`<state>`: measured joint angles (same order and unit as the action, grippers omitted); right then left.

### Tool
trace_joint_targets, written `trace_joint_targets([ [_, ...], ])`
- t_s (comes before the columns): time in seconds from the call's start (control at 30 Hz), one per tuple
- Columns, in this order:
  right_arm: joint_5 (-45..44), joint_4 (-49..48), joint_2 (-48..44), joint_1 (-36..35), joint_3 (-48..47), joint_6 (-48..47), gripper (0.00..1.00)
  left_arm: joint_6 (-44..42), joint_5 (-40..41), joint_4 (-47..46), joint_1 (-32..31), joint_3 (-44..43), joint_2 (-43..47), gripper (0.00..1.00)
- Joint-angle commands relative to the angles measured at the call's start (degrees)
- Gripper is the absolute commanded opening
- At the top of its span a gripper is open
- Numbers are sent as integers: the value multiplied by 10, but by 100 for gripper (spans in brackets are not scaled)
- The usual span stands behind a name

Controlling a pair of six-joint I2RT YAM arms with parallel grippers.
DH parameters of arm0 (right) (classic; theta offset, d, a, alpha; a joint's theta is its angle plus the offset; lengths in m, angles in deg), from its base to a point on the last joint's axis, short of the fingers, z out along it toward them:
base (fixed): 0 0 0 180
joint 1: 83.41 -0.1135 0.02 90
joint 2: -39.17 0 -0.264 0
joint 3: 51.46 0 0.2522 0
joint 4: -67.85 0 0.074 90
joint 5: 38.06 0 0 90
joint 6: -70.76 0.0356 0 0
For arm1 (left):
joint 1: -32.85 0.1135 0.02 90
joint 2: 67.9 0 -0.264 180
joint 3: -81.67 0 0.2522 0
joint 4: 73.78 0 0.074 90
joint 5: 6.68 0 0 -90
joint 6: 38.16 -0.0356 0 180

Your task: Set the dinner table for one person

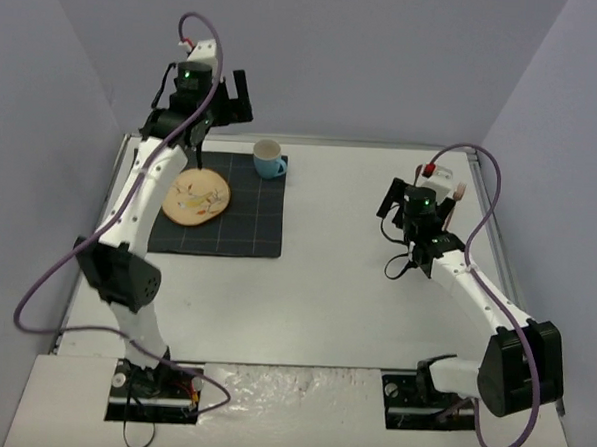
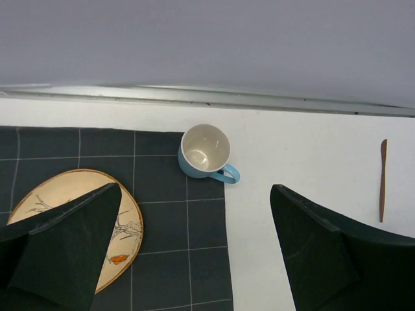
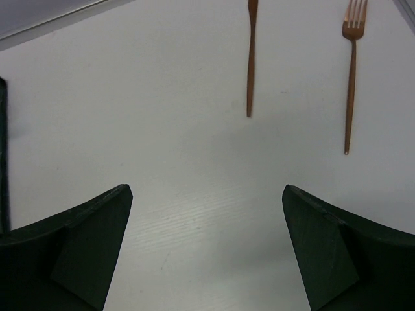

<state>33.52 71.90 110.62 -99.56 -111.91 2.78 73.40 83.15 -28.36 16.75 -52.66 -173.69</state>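
Note:
The dinner table (image 1: pixel 325 285) is a large white top with a metal rim. A dark grid-lined placemat (image 1: pixel 238 230) lies at its left, carrying a tan round plate (image 1: pixel 195 196) and a blue cup (image 1: pixel 269 159) at its far right corner. My left gripper (image 1: pixel 222 109) hangs open and empty above the mat's far edge; in its wrist view the left gripper (image 2: pixel 196 194) looks down on the cup (image 2: pixel 206 153), the plate (image 2: pixel 71 194) and the mat. My right gripper (image 3: pixel 207 191) is open over bare table, short of a copper knife (image 3: pixel 250 58) and a copper fork (image 3: pixel 351 78).
The knife (image 2: pixel 382 181) also shows far right in the left wrist view, well away from the cup. The table's far rim (image 2: pixel 207 97) runs just behind the cup, with grey walls beyond. In the top view the right gripper (image 1: pixel 420 195) sits near the table's right side.

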Motion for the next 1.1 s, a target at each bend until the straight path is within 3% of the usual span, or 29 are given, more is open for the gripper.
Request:
trace_joint_targets([
  [0.0,18,-26,106,62,-90,14,95,-29,4,31,6,101,103,97],
  [0.2,40,-23,262,113,-221,0,90,-54,23,20,11,323,255,97],
  [0.5,60,3,429,140,-354,-40,74,-86,50,-49,26,533,406,97],
  [0.83,72,9,533,159,-427,-59,62,-93,94,-60,27,571,411,97],
  [1.07,62,11,555,159,-438,-60,53,-94,93,-60,27,570,407,97],
])
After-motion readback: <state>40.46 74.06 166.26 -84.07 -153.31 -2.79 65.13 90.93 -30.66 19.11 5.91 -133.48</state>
